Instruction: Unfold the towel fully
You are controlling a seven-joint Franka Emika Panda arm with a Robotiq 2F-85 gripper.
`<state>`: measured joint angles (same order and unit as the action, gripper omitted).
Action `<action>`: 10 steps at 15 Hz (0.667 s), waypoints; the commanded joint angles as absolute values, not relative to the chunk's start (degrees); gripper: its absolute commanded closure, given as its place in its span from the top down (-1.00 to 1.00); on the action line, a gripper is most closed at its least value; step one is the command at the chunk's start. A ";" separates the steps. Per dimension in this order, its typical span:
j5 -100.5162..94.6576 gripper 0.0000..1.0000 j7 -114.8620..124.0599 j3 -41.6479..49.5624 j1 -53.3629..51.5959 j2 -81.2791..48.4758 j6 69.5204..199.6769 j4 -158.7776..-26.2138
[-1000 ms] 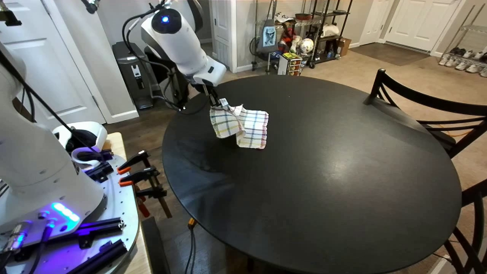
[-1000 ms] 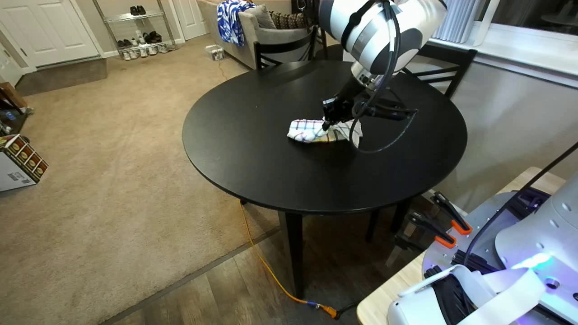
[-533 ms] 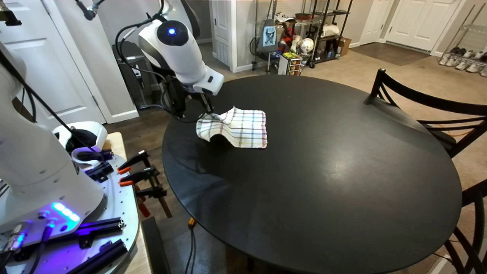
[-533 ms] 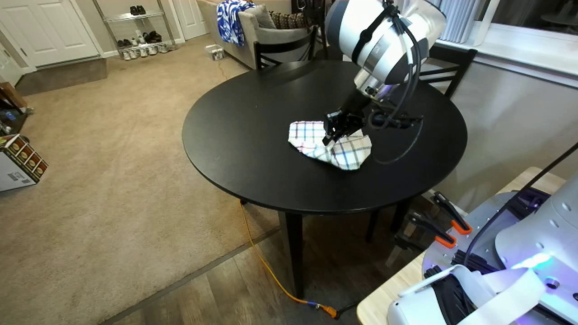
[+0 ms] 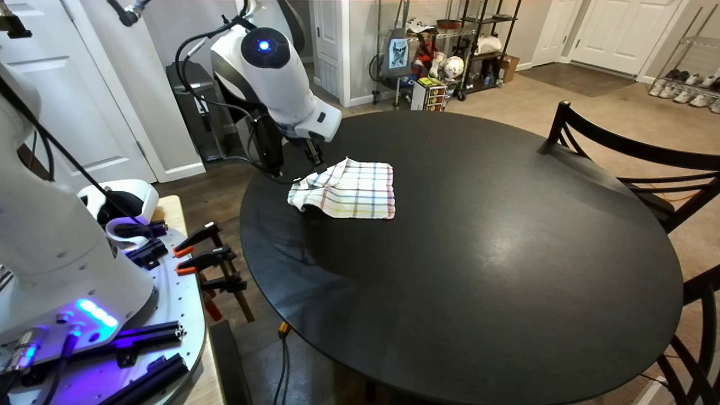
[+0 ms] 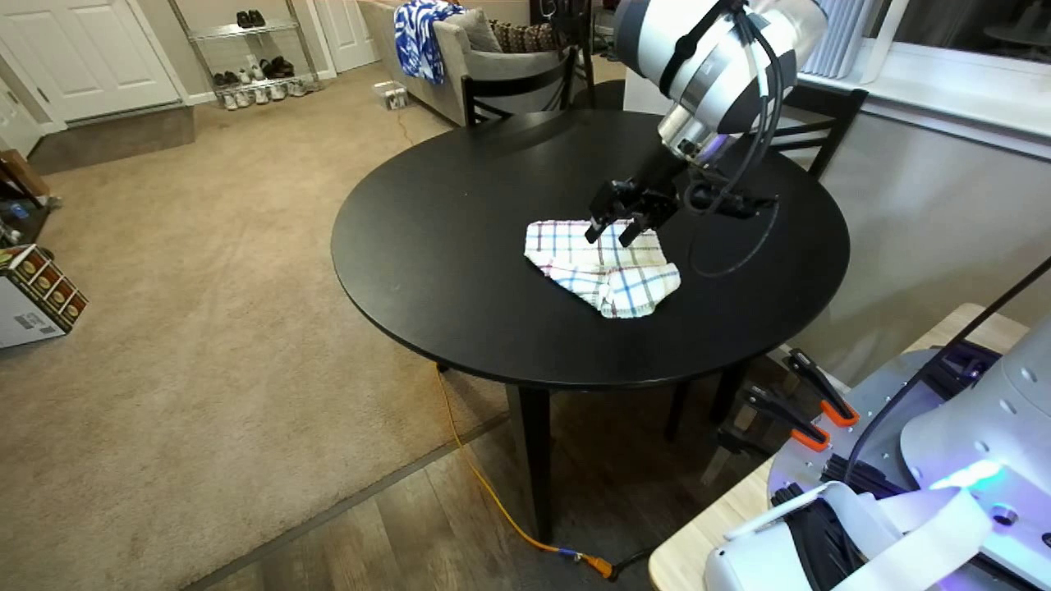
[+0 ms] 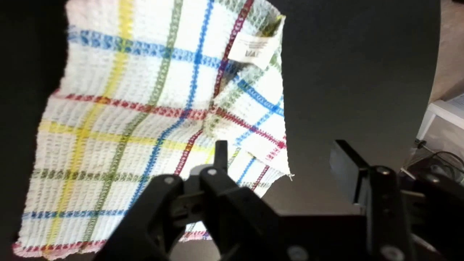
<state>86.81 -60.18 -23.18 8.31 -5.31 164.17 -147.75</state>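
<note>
Nearest me, a white headset (image 6: 747,560) is lying on a pale wooden stand (image 6: 716,527), just beside the robot base (image 6: 969,435), where a bluish light (image 5: 97,314) is glowing. Black-and-orange clamps (image 5: 209,259) are sitting along the stand's edge. Past them, the round black worktop (image 5: 478,292) is spreading out, and the towel (image 5: 360,194), white with a coloured plaid grid, is lying on it, partly rumpled. In an exterior view one edge is arching a little off the surface; in the wrist view a flap is lying folded back over the cloth, with a printed label (image 7: 250,50) showing just above it. The arm (image 5: 275,90) is leaning over the worktop, and its end effector (image 7: 281,156) is pointing down at the towel, released, its two fingers (image 7: 220,156) standing well apart. In the wrist view one finger is appearing over the cloth and the other over the dark worktop; whether either is touching, I can't tell. Farther off, black chairs (image 5: 630,149) are standing at the worktop's rim. Beyond, a blue-and-white blanket (image 6: 419,41) is draping over a sofa (image 6: 454,57), shoes (image 6: 256,17) are resting on a wire rack (image 6: 212,34), and a ball (image 5: 454,67) is sitting near a black shelf unit (image 5: 500,19).
</note>
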 commanded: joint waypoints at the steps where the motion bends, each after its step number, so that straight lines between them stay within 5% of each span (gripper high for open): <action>1: 83.23 0.97 -58.38 -21.94 8.94 -6.06 163.38 -148.39; 10: 75.04 1.00 -60.56 -19.16 9.83 -13.32 152.76 -144.10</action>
